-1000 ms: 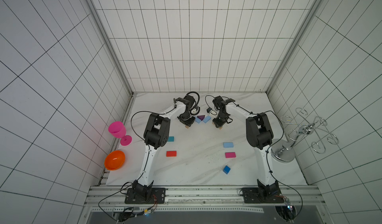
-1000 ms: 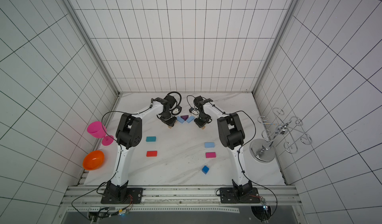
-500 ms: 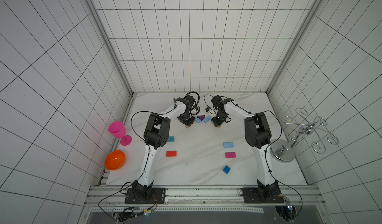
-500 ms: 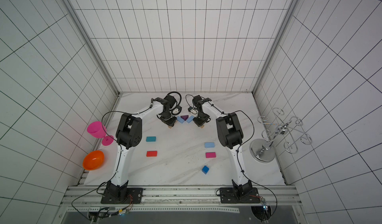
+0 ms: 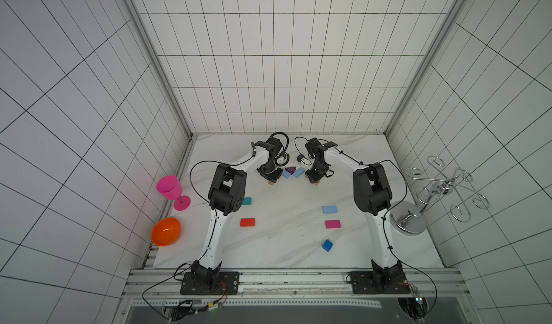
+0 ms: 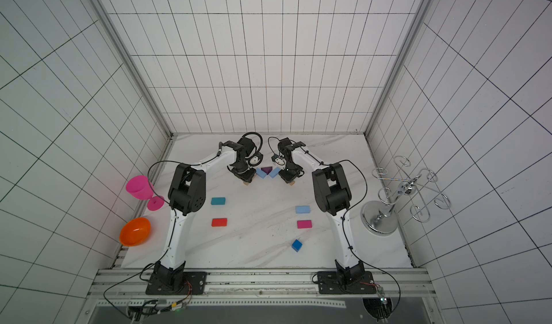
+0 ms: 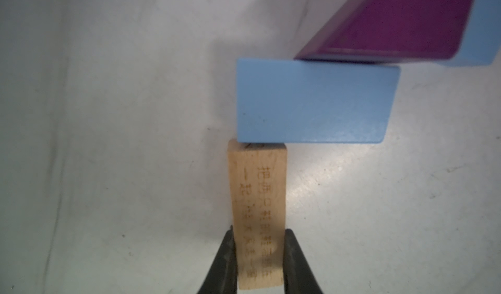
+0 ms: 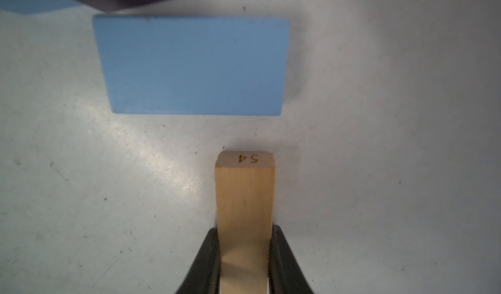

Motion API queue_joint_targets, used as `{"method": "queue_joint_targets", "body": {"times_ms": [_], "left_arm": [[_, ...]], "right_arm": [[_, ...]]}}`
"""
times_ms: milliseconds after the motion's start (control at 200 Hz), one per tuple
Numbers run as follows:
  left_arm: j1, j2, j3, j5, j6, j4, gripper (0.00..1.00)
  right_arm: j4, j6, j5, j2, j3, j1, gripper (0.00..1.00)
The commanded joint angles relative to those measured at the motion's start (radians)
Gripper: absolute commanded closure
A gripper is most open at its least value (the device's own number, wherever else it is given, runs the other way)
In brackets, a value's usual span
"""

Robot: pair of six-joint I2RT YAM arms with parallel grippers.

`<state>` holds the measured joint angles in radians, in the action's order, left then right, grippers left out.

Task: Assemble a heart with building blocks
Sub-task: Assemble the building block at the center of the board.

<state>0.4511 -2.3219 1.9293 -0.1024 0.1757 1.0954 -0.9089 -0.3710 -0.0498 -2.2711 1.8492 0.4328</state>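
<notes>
Tan blocks held to extend the heart's (image 6: 266, 170) top

The purple triangle (image 5: 290, 169) makes the notch at the bench's (image 5: 283, 232) far middle. Left pincer (image 7: 259, 231) pinches the left tan block (image 7: 257, 186), its end touching the left light blue block (image 7: 314, 100). Right pincer (image 8: 245, 229) pinches the right tan block (image 8: 245, 192), apart from the right light blue block (image 8: 193, 64), perhaps not yet seated.
</notes>
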Motion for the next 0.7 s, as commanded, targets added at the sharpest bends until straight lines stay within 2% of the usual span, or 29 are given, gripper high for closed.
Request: {"method": "queue_joint_targets", "body": {"times_ms": [0, 695], "left_arm": [[0.007, -0.057, -0.003, 0.002, 0.004, -0.034, 0.83], [0.009, -0.052, -0.007, -0.010, 0.002, -0.034, 0.84]], "right_arm": [[-0.010, 0.013, 0.004, -0.024, 0.037, 0.007, 1.00], [-0.007, 0.020, 0.016, -0.044, 0.061, 0.017, 1.00]]}}
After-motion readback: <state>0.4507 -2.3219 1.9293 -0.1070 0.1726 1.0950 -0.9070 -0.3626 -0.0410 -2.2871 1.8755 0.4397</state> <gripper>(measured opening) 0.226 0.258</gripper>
